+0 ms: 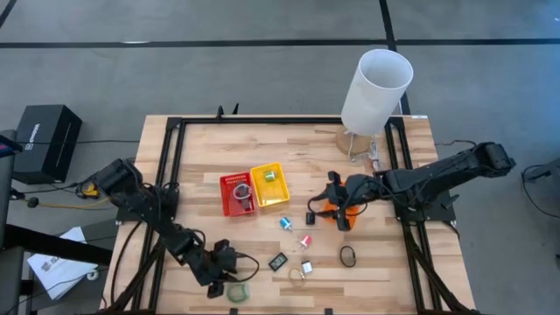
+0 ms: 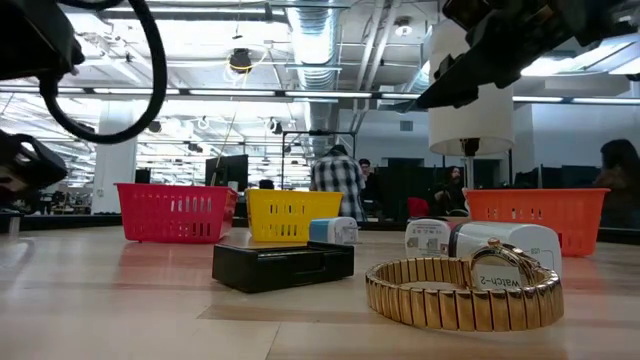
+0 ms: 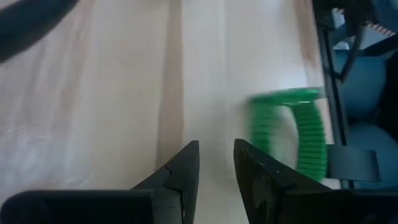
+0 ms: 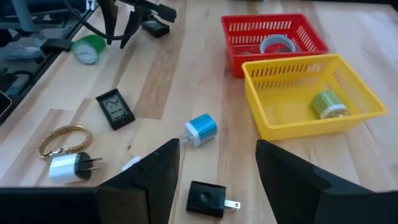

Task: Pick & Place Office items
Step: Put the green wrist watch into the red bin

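Small office items lie scattered on the wooden table: a green coiled ring (image 1: 238,291) (image 3: 292,134), a flat black device (image 1: 278,261) (image 4: 115,109), a gold watch band (image 2: 465,290) (image 4: 62,140), a white plug (image 4: 68,167), a blue-and-white charger (image 4: 201,129), a black plug block (image 4: 208,199) and a black ring (image 1: 348,256). My left gripper (image 3: 216,155) is low near the table's near edge, just beside the green ring, narrowly open and empty. My right gripper (image 4: 214,165) hovers by the orange tray (image 2: 535,215), half open above the black plug block.
A red tray (image 1: 236,194) holds a clear tape ring (image 4: 278,43), and a yellow tray (image 1: 269,184) holds a green item (image 4: 328,102). A tall white cylinder (image 1: 376,92) stands at the far right. Black frame rails run along both table sides. People stand in the room behind.
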Motion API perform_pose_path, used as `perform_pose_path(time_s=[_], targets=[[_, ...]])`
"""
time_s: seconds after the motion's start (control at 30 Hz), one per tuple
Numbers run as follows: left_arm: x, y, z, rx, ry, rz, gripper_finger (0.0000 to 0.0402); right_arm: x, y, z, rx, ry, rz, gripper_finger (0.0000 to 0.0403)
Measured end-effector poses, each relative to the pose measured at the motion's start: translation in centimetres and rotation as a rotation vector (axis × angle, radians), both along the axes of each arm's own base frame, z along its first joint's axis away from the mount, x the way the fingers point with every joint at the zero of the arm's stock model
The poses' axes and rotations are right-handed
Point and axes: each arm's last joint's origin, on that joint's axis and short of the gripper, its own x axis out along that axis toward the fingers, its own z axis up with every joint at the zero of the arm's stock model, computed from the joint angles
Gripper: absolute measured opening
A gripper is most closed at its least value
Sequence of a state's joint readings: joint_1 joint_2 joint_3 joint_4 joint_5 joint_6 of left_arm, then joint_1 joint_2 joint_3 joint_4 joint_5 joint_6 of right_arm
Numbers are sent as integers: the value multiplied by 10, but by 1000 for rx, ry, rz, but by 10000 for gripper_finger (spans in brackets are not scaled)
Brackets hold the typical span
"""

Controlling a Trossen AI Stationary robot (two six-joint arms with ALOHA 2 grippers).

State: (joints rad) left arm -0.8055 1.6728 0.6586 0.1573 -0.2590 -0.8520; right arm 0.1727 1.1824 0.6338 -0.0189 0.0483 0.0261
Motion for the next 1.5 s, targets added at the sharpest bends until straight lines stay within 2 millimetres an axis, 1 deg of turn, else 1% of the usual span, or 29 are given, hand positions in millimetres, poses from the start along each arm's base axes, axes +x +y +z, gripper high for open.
perform_pose_path(time_s=[0.13,0.27,0.4,0.57,0.73,0.83,1.07,1.2,1.4,1.5], targets=[[0,1,9,-9,-41,20,95,0,-3,0,0,2,-12,203],[0,2,20,-56,-71,39,95,1,-6,0,0,2,-25,203],[3,-1,23,-100,-114,51,95,1,-9,0,0,3,-37,203],[7,-11,19,-145,-140,30,95,1,-9,0,-1,6,-39,203],[6,-22,18,-154,-131,13,95,1,-9,-1,2,12,-33,203],[4,-25,16,-173,-116,24,95,1,-8,-1,14,13,-14,203],[2,-28,-7,-139,-43,46,95,1,-8,-1,14,13,-13,203],[2,-29,-13,-134,-31,37,95,1,-8,-1,14,13,-13,203],[2,-28,-10,-129,-34,20,95,1,-8,-1,15,13,-13,203],[2,-28,-8,-108,-51,-7,82,1,-8,-1,15,13,-13,203]])
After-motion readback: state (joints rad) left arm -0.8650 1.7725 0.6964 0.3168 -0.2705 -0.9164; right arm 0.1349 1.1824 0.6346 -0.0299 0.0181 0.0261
